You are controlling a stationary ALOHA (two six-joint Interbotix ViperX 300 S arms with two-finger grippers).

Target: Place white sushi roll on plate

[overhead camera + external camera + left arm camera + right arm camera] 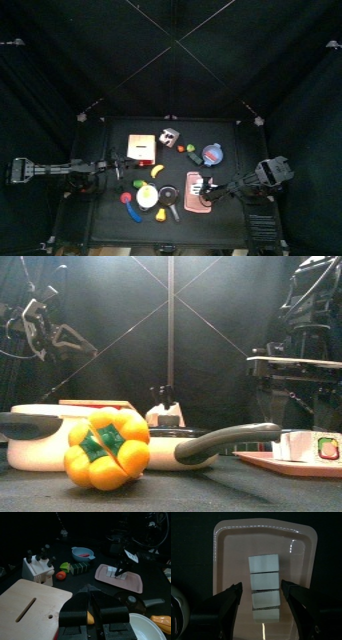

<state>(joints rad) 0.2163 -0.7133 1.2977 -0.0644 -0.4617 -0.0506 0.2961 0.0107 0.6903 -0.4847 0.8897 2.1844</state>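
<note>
Roll: the small white chunky sushi roll with dark edging lies on the plate, near its middle, and appears in the front view at the plate's right end.
Plate: the salmon-pink flat oblong dish with rounded corners sits on the black worktop toward the right arm's side.
Right gripper: the right gripper hovers straight above the plate with its jaws spread wide, one on either side of the roll's line; it grips nothing.
Left gripper: the left gripper rests over the worktop's left side with its jaws partly open and empty, above a pale wooden cutting board.
Stage: judged from how things lie, the roll is set down and only the retreat is left.
Risk, nudge: a jaw tip dragging sideways on the way up could clip the roll and push it toward the plate's rim.
Risk, neighbours: a low swing back could catch the white saucepan with the dark handle or the yellow toy pepper nearby.
</note>
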